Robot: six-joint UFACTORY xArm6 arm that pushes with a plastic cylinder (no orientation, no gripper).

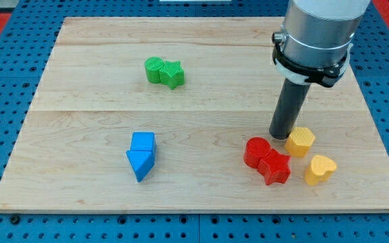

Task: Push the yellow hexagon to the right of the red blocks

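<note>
The yellow hexagon [300, 141] lies at the view's lower right of the wooden board, just right of and slightly above the red blocks. The red cylinder [256, 151] and the red star [275, 167] touch each other. A yellow heart [319, 169] lies right of the red star. My tip [281, 135] rests on the board at the hexagon's upper left edge, touching or nearly touching it, just above the red cylinder.
A green cylinder [154, 70] and a green star [172, 74] touch at the upper middle. A blue cube [142, 142] and a blue triangle [140, 163] touch at the lower left middle. The board [80, 81] lies on a blue pegboard.
</note>
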